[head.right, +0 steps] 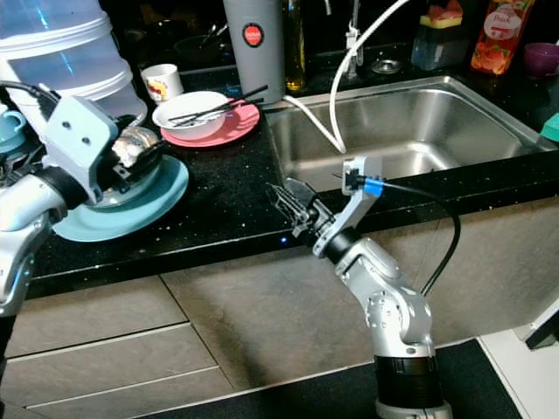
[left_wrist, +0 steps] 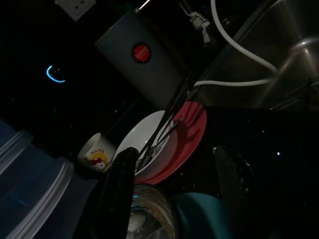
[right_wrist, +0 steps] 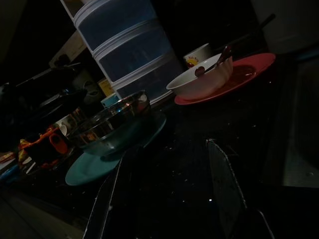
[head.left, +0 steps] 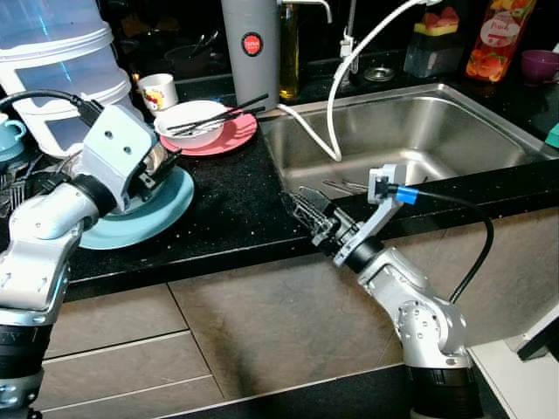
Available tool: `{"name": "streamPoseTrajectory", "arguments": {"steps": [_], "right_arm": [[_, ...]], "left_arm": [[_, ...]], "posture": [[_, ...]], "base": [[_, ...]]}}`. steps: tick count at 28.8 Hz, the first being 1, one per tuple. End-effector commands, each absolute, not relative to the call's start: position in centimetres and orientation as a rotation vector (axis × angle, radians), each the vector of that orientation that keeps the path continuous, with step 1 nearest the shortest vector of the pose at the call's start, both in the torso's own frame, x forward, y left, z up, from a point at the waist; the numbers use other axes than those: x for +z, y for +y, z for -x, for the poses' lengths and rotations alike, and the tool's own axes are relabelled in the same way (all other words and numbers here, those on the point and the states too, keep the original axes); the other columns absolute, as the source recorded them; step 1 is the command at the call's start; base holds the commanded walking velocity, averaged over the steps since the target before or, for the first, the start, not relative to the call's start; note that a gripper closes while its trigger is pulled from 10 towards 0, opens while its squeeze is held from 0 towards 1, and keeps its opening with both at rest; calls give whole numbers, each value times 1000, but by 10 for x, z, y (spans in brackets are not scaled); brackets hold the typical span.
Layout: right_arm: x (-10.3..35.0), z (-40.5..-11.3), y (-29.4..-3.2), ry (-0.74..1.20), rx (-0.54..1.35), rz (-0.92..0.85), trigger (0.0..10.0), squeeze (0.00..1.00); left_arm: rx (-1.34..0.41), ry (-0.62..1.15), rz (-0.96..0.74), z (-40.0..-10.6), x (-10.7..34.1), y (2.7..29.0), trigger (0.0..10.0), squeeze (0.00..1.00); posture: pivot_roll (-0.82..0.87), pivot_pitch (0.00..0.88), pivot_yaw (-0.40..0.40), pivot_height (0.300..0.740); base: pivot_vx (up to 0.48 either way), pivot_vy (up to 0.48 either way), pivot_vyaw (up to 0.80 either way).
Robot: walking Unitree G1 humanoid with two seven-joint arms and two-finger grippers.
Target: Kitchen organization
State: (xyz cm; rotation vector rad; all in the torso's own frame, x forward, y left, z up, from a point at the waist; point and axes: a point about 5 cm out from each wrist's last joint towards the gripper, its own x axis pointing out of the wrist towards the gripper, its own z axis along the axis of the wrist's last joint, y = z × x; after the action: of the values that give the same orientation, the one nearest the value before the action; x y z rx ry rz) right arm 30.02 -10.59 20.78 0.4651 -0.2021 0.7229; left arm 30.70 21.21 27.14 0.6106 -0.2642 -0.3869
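Observation:
A steel bowl [head.right: 133,145] sits on a teal plate [head.left: 150,218] at the left of the black counter. My left gripper [head.left: 159,171] is at this bowl's near rim, open; in the left wrist view one finger [left_wrist: 118,196] lies over the bowl [left_wrist: 149,216] and the other finger [left_wrist: 233,184] stands outside it. A white bowl [head.left: 190,122] holding chopsticks and a spoon rests on a pink plate [head.left: 234,138] behind. My right gripper [head.left: 307,209] hovers low over the counter's front edge beside the sink [head.left: 437,131], open with nothing between its fingers [right_wrist: 224,191].
A grey flask [head.left: 251,44] and a cartoon mug [head.left: 159,91] stand at the back. Stacked plastic containers [head.left: 57,70] fill the back left. A white hose [head.left: 336,105] hangs into the sink. Bottles [head.left: 498,35] line the back right. Bare counter lies between the teal plate and the sink.

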Motion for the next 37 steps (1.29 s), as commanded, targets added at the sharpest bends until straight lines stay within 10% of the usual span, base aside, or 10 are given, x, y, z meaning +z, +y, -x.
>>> {"name": "streamPoseTrajectory", "arguments": {"steps": [1, 37], "right_arm": [[207, -297, -103, -184, 739, -473, 10000, 0], [206, -297, -102, -168, 739, -459, 10000, 0]], "left_arm": [[-377, -227, -651, -307, 269, 221, 10000, 0], [-393, 141, -884, -317, 239, 259, 10000, 0]], "posture": [[41, 0, 71, 740], [34, 0, 68, 740]], "base": [[0, 0, 0], [0, 0, 0]]}}
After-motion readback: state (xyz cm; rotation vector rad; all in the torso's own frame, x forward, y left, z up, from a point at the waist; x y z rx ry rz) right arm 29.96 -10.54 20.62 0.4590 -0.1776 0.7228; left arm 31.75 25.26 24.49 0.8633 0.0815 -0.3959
